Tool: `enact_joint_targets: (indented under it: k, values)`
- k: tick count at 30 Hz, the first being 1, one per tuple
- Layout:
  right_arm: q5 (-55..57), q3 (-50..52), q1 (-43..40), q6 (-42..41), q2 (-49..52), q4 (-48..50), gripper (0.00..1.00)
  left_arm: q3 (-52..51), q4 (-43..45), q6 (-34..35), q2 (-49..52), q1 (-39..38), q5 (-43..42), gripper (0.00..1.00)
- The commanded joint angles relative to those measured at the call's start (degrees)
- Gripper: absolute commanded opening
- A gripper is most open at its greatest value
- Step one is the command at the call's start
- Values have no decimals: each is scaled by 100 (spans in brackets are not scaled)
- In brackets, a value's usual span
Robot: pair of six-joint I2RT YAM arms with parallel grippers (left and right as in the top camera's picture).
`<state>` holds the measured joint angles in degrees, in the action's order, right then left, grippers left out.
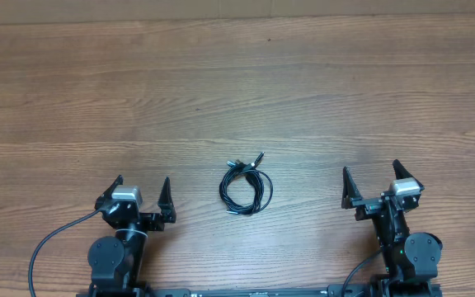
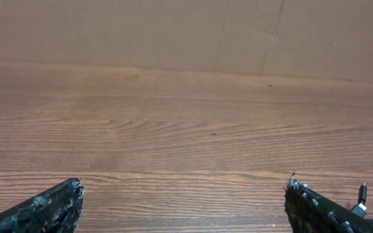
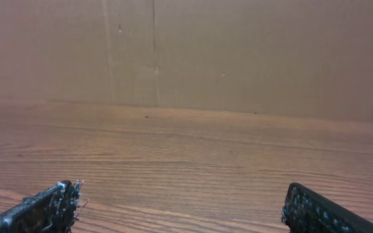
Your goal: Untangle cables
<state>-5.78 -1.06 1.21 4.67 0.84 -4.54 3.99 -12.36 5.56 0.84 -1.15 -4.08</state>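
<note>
- Desk: a brown wood-grain top fills the overhead view. Along its far edge you see a cardboard wall, plain tan with faint seams.
- Cables: thin black cords are wound into one small, loose coil lying flat on the desk. You find the coil toward the near edge, about midway along it. It lies between the two arms and well apart from both. A few short plug ends stick out of the coil on its far side, pointing toward the far edge.
- Left gripper: it sits close to the near edge, on the near-left-corner side of the coil. Its jaws stand wide apart and grip nothing. In the left wrist view you see only bare wood between the two black fingers.
- Plug end: a small plug tip shows at the lower right margin of the left wrist view, just beyond the right-hand finger. You cannot tell which cord it belongs to.
- Right gripper: it sits close to the near edge, on the near-right-corner side of the coil. Its jaws are spread wide and grip nothing. The right wrist view shows you wood grain and the wall between them.
- Arm cable: a thicker black lead curves out from the left arm toward the near left corner, well apart from the coil.
</note>
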Motion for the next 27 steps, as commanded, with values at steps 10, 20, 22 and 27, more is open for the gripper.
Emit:
enact_joint_targets:
  k: [10, 20, 22, 27]
  values:
    - [-28, 59, 4, -35, -68, 22, 100, -31, 20, -87, -61, -35, -22, 100]
    - [-31, 59, 4, -33, -68, 22, 100, -31, 20, -87, -61, -35, -22, 100]
    - [-31, 59, 4, -33, -68, 22, 100, -31, 20, -87, -61, -35, -22, 100]
    - [-31, 59, 4, -33, -68, 22, 100, -31, 417, -72, -61, -35, -35, 99]
